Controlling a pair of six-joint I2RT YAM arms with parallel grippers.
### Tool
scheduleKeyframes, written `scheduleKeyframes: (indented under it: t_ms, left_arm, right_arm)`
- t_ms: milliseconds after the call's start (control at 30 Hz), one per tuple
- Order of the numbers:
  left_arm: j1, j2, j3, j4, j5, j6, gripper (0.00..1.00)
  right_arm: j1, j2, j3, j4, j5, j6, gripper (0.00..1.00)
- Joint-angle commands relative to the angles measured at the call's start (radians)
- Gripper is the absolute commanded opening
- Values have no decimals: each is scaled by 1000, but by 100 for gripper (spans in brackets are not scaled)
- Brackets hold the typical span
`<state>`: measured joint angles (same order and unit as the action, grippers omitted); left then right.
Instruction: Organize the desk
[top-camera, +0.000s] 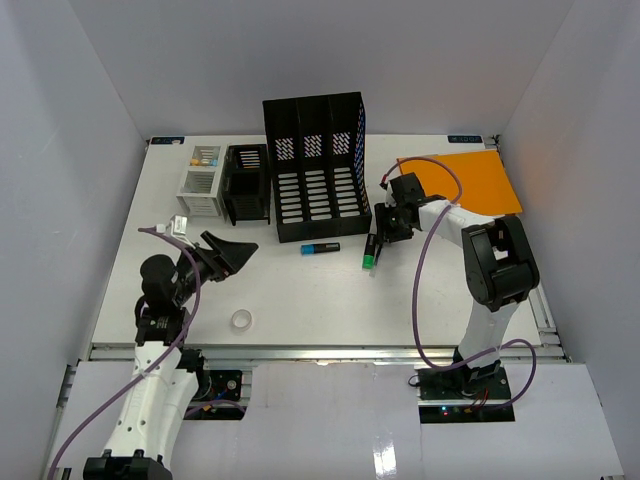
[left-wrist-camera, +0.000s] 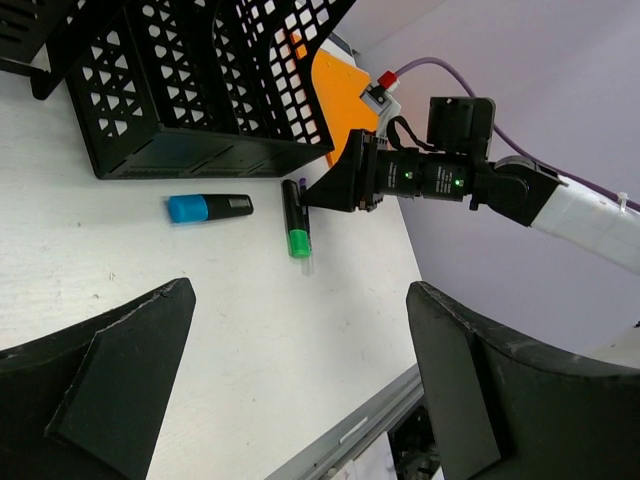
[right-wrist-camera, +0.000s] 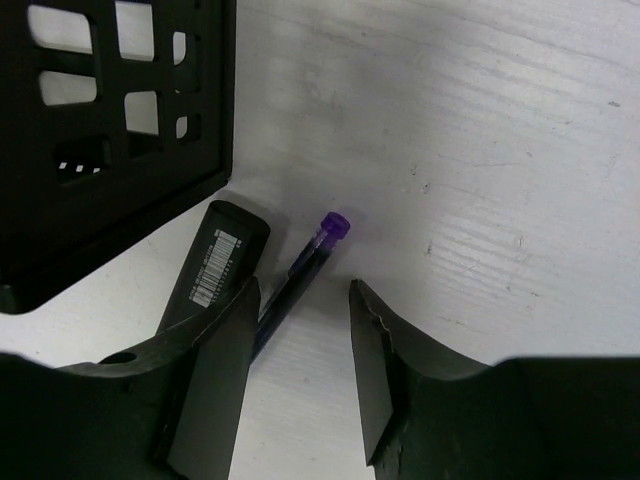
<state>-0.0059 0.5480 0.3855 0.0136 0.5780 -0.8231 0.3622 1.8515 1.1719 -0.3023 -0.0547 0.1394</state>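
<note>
The desk (top-camera: 300, 300) fills the middle of the top view. The right gripper (right-wrist-camera: 300, 300), at 3 o'clock on it, stands half open over a purple pen (right-wrist-camera: 333, 226). The left gripper (left-wrist-camera: 300, 295), at 9 o'clock, is opened wide and holds nothing.

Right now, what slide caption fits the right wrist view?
Open right hand over a purple-capped pen and black marker beside the file rack on the white desk.
</note>
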Motion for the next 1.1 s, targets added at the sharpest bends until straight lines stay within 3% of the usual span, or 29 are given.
scheduleKeyframes:
  t_ms: [0,400,567,633,800,1067]
  left_arm:
    - [4,-8,-40,37,46,-42,98]
    - [-10,30,-78,118,133,-119,98]
    - [-115,87,-109,212,145,-163,98]
    - [-164,118,-112,246,128,-168,98]
    - [-405,279,-129,528,44,-197,95]
    - [-627,574,16,701,-119,-195,87]
  right_arm:
    - [6,32,26,17,0,32,42]
    - [5,-7,-29,38,119,3,21]
    - [-16,-64,-72,65,96,-17,12]
    - [-29,-93,-89,75,40,-30,9]
    - [-78,-243,-157,86,-237,-167,8]
    - [-81,-460,-247,16,-682,-452,8]
